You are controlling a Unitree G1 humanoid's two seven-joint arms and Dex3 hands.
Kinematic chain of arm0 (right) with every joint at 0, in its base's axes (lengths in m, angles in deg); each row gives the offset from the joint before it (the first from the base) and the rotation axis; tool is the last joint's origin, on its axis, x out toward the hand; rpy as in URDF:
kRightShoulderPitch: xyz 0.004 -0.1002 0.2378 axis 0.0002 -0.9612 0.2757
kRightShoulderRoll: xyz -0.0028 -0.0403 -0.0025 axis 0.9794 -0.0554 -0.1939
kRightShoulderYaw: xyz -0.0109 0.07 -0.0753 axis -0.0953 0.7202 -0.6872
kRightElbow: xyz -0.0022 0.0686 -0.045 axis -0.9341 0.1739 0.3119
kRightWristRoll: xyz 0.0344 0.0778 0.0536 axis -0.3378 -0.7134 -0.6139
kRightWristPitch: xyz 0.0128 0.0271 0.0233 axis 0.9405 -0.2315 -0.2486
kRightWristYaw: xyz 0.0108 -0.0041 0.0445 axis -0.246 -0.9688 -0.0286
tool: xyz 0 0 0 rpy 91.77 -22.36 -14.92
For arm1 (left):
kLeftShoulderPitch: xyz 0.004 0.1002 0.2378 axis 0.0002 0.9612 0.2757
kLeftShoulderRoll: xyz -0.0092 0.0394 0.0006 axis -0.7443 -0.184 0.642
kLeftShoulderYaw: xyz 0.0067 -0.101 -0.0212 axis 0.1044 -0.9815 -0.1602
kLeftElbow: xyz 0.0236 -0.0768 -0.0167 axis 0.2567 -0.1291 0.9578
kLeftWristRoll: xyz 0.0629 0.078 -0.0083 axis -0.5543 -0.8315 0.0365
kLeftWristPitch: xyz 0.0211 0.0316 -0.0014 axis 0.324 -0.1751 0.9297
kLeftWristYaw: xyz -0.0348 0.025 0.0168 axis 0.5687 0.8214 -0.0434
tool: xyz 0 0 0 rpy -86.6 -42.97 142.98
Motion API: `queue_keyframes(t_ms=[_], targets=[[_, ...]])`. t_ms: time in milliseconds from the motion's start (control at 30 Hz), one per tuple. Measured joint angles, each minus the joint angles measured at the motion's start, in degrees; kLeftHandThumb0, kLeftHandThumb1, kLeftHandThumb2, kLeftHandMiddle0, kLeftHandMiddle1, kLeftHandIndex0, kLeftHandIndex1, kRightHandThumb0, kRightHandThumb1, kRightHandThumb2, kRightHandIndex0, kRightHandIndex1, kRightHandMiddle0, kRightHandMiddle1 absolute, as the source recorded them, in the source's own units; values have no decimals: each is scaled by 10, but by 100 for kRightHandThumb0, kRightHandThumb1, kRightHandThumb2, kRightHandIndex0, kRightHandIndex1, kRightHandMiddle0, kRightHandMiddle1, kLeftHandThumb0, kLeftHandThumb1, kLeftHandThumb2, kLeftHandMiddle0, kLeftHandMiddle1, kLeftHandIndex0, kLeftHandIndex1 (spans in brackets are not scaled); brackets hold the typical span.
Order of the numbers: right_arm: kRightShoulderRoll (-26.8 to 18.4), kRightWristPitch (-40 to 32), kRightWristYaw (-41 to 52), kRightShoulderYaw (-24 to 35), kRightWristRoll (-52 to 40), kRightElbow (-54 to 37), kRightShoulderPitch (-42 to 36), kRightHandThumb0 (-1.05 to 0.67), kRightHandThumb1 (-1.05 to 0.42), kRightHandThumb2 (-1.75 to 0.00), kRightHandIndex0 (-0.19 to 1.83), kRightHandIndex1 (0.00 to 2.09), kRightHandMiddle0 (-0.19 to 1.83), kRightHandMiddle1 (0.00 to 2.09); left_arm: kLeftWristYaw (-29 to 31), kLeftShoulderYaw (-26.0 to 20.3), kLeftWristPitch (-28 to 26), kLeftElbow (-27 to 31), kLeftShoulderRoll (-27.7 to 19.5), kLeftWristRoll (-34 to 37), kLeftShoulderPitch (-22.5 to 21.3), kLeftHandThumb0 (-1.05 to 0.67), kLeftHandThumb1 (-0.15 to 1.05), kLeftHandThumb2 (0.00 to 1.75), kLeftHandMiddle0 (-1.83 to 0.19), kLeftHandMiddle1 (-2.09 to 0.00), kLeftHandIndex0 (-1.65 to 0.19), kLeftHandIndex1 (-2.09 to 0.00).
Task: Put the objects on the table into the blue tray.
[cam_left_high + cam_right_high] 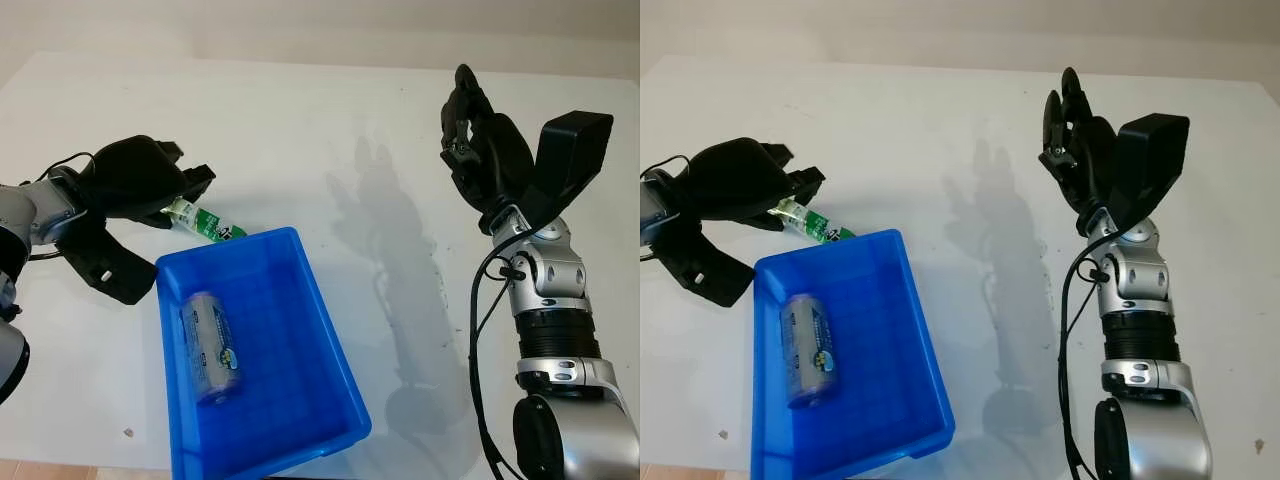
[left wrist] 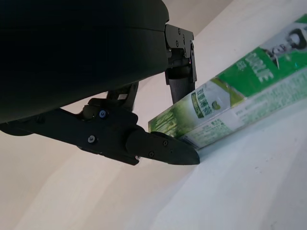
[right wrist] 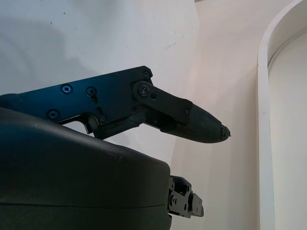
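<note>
A green and white carton [image 1: 207, 224] sticks out of my left hand [image 1: 178, 197], which is shut on it at the left of the table, just beyond the far left corner of the blue tray [image 1: 290, 360]. In the left wrist view the carton [image 2: 240, 96] sits between the black fingers [image 2: 158, 151], its lower edge close to the white table. A silver can with a blue label [image 1: 210, 345] lies inside the tray. My right hand [image 1: 480, 140] is open and raised above the right side of the table, away from the tray.
The white table [image 1: 400, 260] carries the shadow of the right arm between the tray and that arm. A small dark speck [image 1: 127, 432] lies near the front left edge. The tray's front end reaches the table's near edge.
</note>
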State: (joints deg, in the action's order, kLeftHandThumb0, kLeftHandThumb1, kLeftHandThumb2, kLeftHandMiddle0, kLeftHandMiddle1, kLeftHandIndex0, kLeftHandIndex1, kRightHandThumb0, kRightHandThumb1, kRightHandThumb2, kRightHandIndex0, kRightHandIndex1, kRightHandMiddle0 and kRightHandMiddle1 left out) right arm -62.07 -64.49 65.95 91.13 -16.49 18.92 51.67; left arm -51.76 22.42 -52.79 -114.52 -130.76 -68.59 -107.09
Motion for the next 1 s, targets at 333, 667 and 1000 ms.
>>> queue_keyframes(t_ms=[333,667,1000], targets=[[0,0,1,0,-2,7,0,-61,-105,-76,-19,0,-19,0,8,-3,-30,-5,-6,11,0,-49,105,43,-98,-209,-41,-209],[0,1,0,0,-2,8,0,-61,-105,-75,-19,0,-19,0,75,-121,-115,-36,-11,160,-28,-48,105,45,-53,-209,-20,-209],[1,0,0,-2,-2,7,0,-61,-105,-76,-19,0,-19,0,151,-285,-67,131,-48,340,-28,-43,105,42,-72,-209,-32,-209]])
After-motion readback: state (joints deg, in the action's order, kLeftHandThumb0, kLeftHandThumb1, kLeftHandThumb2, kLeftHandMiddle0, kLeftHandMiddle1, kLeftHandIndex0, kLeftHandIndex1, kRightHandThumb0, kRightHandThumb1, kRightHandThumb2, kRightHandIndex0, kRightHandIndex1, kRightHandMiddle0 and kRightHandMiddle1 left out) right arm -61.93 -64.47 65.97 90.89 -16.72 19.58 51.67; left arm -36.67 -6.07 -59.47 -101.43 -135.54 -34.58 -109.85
